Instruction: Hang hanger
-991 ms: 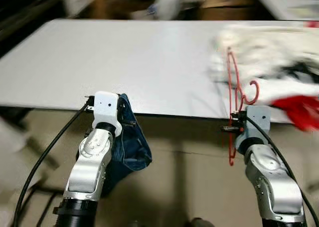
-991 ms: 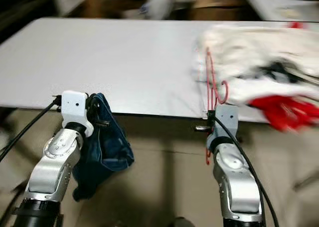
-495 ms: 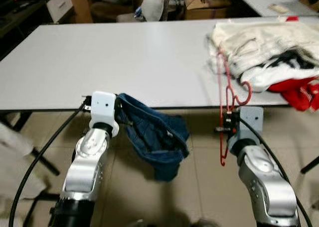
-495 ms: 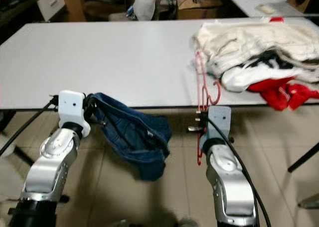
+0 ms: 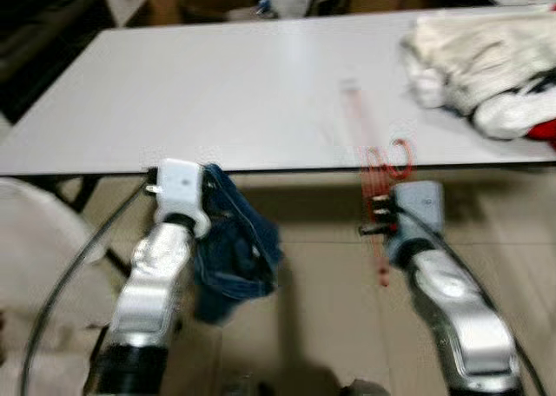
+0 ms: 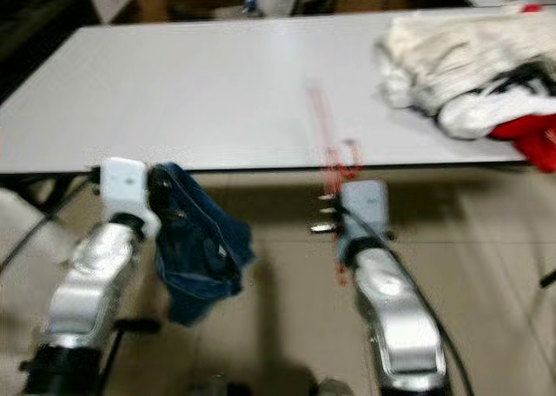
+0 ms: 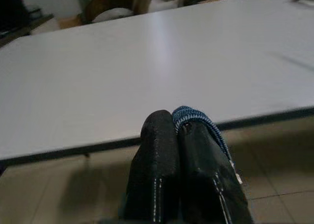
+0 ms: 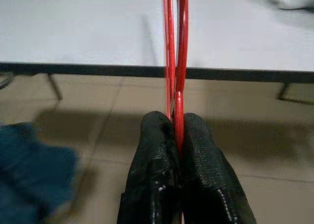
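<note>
Head views were motion-blurred. Both arms were raised in front of the near edge of the white worktop (image 5: 217, 92).

Right gripper (image 8: 175, 126): fingers pressed together on the red hanger (image 8: 175, 47), thin wire strands pinched between the pads (image 8: 158, 150). In the head views the hanger (image 5: 375, 166) stood roughly upright, rising from the gripper past the worktop edge, its upper part lying over the worktop surface, the lower end hanging below the gripper over the floor. Outline smeared, so exact hook orientation was unreadable. It was held in the air at the worktop edge, not hung on anything.

Left gripper (image 7: 177, 130): fingers closed tight on a blue denim garment (image 5: 233, 244). Wrist view showed a blue stitched hem (image 7: 194, 117) squeezed between the fingertips. The rest of the cloth drooped beside and below the left forearm, just under the worktop edge, clear of the surface.

Pile of clothes (image 6: 460, 53) sat on the far right corner of the worktop: mostly cream and white fabric, some dark bits, a red piece (image 6: 532, 135) at the near right edge. Well apart from the hanger.

Tiled floor (image 6: 278, 283) below. Something pale (image 5: 35, 240) was low to the robot's left, too blurred to identify. Boxes and clutter beyond the far edge of the worktop, indistinct.
</note>
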{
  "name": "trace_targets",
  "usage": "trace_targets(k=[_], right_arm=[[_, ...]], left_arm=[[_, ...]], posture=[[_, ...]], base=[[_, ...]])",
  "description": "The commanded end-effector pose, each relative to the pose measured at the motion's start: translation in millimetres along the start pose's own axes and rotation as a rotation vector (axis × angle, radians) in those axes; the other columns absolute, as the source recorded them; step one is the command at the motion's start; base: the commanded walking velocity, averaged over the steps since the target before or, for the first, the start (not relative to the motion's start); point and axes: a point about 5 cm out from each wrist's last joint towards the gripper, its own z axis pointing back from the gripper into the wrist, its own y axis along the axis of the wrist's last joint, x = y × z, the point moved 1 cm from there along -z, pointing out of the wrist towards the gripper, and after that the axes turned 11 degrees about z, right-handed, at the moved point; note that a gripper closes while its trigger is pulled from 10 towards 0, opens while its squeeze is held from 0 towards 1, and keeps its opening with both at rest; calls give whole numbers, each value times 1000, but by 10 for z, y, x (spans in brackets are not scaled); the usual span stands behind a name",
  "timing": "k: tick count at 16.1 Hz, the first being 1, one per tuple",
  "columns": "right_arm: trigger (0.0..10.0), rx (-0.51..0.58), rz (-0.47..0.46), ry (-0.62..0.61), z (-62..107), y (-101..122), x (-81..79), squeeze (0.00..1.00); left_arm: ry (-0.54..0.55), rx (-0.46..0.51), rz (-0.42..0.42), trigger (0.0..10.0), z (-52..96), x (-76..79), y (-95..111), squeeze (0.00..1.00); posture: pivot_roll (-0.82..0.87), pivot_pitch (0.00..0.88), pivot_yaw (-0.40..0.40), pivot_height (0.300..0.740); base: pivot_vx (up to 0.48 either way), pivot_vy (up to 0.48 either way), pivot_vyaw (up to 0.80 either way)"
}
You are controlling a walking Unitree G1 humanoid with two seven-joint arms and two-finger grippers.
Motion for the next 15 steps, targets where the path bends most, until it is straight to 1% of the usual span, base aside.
trace_targets(k=[1, 2, 3, 4, 5, 7, 8, 9, 10, 11, 12, 13, 14, 15], right_arm=[[10000, 50, -8, -30, 15, 99, 44, 0], [10000, 43, 8, -67, -5, 105, 82, 0], [10000, 40, 19, -78, -27, 114, 90, 0], [10000, 44, 68, -70, -40, 128, 74, 0], [10000, 63, 92, -53, -42, 144, 45, 0], [10000, 102, 50, -23, -30, 178, 8, 0], [10000, 92, 30, -6, -26, 162, -2, 0], [10000, 84, 34, 11, -24, 150, -16, 0], [10000, 74, 45, 33, -17, 133, -37, 0], [10000, 89, 33, 0, -20, 151, -6, 0], [10000, 92, 21, -42, -34, 160, 50, 0], [10000, 88, 7, -56, -38, 155, 71, 0], [10000, 89, -35, -46, -42, 154, 81, 0], [10000, 84, -56, -39, -41, 155, 90, 0]], left_arm=[[14, 23, -4, 10000, 3, -57, 62, 0], [13, 27, 6, 10000, 3, -55, 68, 0], [21, 33, 16, 10000, 4, -55, 81, 0], [27, 27, 25, 10000, 0, -51, 86, 0], [24, 42, 30, 10000, -6, -44, 108, 0], [22, 66, 37, 10000, -27, -46, 146, 0], [18, 67, 40, 10000, -30, -49, 158, 0], [14, 70, 46, 10000, -30, -56, 168, 0], [3, 74, 38, 10000, -33, -60, 187, 0], [-1, 70, 17, 10000, -33, -55, 187, 0], [3, 68, 19, 10000, -32, -53, 183, 0], [6, 68, 21, 10000, -29, -53, 182, 0], [6, 69, 25, 10000, -26, -49, 183, 0], [-3, 72, 27, 10000, -21, -37, 188, 0]], posture=[[-139, 76, 93, 740], [-139, 73, 92, 740], [-142, 68, 93, 740], [-144, 66, 92, 740], [-145, 61, 91, 740], [-142, 55, 89, 740], [-142, 49, 87, 740], [-143, 47, 87, 740], [-146, 45, 86, 740], [-147, 43, 84, 740], [-148, 42, 80, 740], [-150, 41, 78, 740], [-149, 41, 76, 740], [-148, 41, 72, 740]], base=[[0, 356, 0], [0, 0, 0], [0, 0, 0], [0, 0, 0], [0, 0, 0], [0, 0, 0], [0, 0, 0], [0, 0, 0], [240, 0, 800], [262, 0, 800], [281, 0, 0], [281, 0, 0], [289, 0, 0], [300, 0, 0]])
